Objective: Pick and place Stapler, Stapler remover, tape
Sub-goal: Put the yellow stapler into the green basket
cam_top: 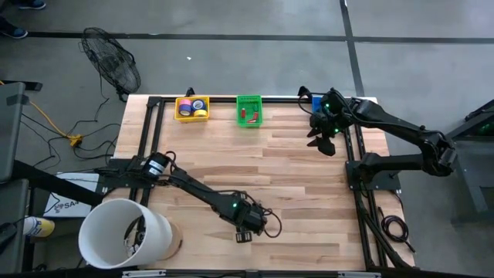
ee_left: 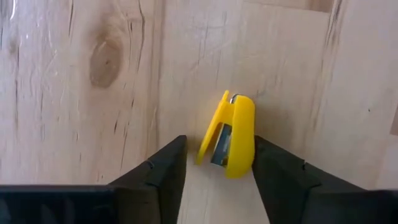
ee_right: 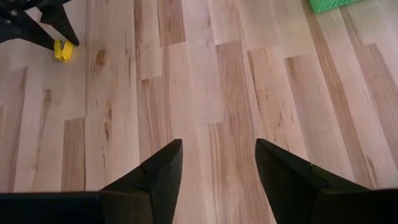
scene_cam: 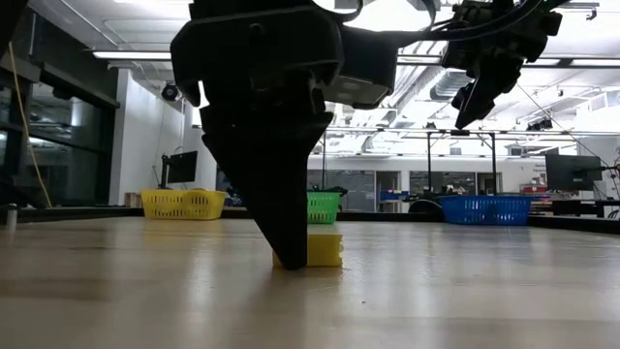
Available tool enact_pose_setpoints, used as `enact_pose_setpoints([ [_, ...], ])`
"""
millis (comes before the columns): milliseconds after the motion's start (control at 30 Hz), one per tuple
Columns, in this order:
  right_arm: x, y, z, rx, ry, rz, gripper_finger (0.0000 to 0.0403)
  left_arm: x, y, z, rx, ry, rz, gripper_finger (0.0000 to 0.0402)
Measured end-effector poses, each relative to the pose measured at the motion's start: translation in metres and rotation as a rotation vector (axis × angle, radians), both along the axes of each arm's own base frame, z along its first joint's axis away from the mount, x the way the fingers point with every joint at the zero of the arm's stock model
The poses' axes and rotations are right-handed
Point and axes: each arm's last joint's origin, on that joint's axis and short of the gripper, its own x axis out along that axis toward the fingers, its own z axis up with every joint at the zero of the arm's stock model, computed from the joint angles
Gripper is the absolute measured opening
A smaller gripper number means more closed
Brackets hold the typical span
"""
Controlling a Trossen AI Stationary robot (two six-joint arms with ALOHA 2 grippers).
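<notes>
Claws worked apart: the left claw [ee_left: 217, 163] sat around the yellow stapler [ee_left: 229, 137] on the table [ee_left: 81, 93], not clenched; the right claw [ee_right: 217, 165] hung released.

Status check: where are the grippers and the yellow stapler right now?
Left gripper down at table, fingers open astride yellow stapler, not clamped. Right gripper open, empty, raised near blue basket. Nothing in the way.

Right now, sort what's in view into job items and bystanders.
Job: yellow stapler between the left pincer fingers; tape rolls in the yellow basket; green basket; blue basket.
Bystanders: white bucket; floor fan.
</notes>
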Motion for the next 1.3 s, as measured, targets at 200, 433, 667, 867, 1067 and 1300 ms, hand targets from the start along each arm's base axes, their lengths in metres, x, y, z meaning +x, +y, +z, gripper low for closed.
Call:
enact_pose_setpoints([
  [200,0.001,-0.001,0.001,-0.008,-0.011,0.000,0.0193,0.001,0.000,0.000,0.001,-0.001,-0.047,0.0140],
  [433,0.002,-0.001,0.001,-0.019,-0.024,0.000,0.0193,0.001,0.000,0.000,0.003,0.000,-0.055,0.0100],
  [667,0.003,-0.002,0.002,-0.027,-0.035,0.000,0.0193,0.001,0.009,-0.001,0.010,0.028,0.018,0.0052],
  [867,0.002,-0.003,0.002,-0.049,-0.018,-0.016,0.0193,0.001,0.028,0.003,0.053,0.055,0.099,0.0051],
  [1067,0.002,-0.004,0.001,-0.069,0.007,-0.050,0.0193,0.004,0.066,0.003,0.140,0.116,0.181,0.0051],
  [1300,0.001,-0.005,0.001,-0.098,0.031,-0.076,0.0193,0.015,0.132,0.006,0.157,0.138,0.304,0.0051],
])
